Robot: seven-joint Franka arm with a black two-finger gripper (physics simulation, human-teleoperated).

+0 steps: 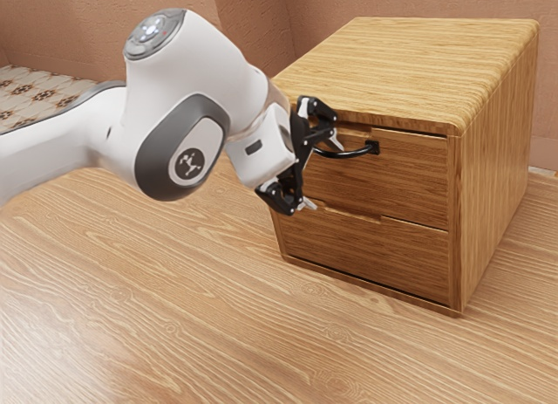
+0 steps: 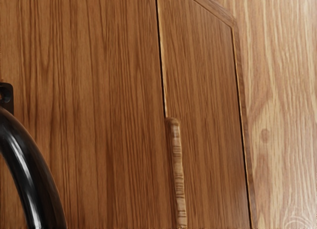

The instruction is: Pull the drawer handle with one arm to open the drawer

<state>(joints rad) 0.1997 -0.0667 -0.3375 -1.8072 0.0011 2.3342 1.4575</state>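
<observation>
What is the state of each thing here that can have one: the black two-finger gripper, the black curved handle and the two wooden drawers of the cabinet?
Black two-finger gripper: open, one finger above the handle and one below.
Black curved handle: not gripped, it lies between the open fingers.
Upper wooden drawer: looks shut, its front about level with the cabinet's face.
Lower wooden drawer: shut.

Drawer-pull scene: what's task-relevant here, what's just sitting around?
Job:
- claw, open, at the black handle
- top drawer

Not involved:
- lower drawer
- wooden pull
- patterned rug
</observation>
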